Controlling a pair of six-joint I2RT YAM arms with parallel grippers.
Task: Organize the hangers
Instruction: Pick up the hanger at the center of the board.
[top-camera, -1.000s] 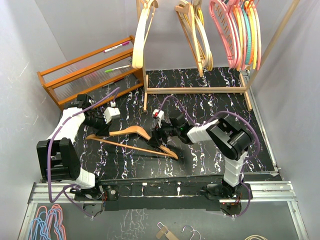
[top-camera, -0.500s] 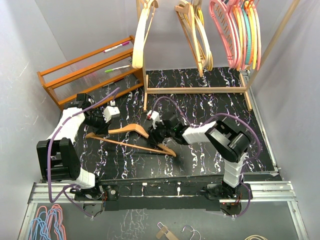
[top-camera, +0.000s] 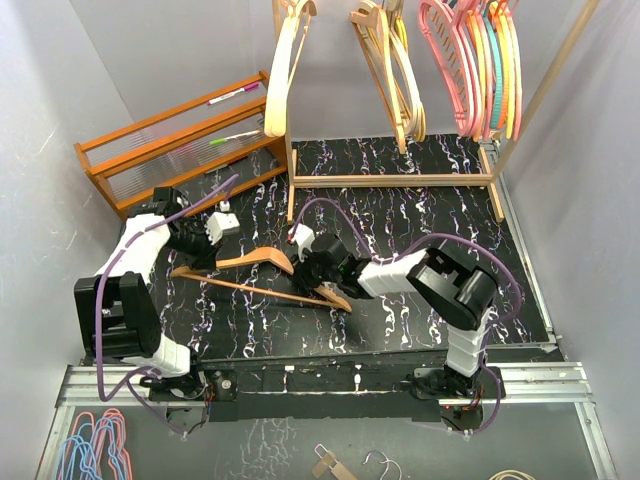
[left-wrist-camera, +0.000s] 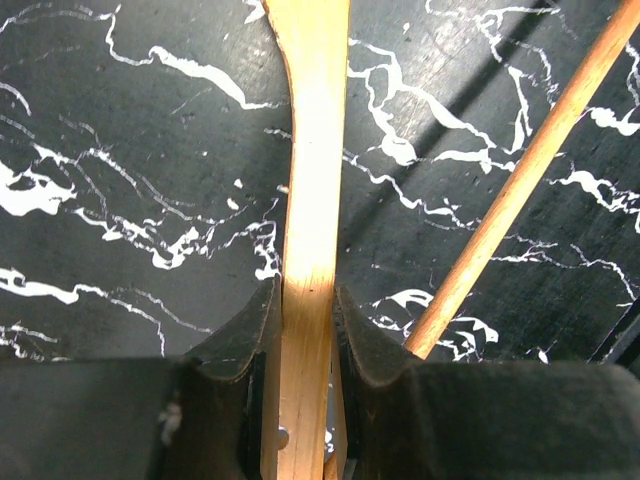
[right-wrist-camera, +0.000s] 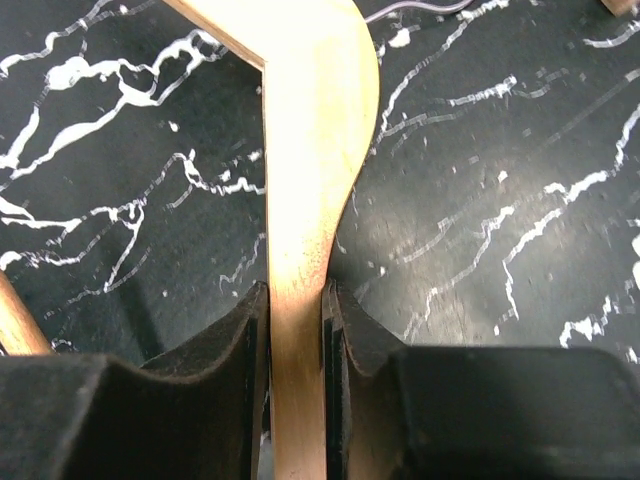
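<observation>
the tan wooden hanger (top-camera: 262, 262) sits low at the black table (top-camera: 420, 200) between the arms, left gripper (left-wrist-camera: 306, 310) and right gripper (right-wrist-camera: 295, 300) each clamped on a shoulder, likely to lift it level toward the hung hangers (top-camera: 395, 70).

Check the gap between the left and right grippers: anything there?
Only the tan wooden triangular hanger, over the black marbled tabletop. The left gripper and right gripper are each clamped on one of its arms. The top external view shows it.
</observation>
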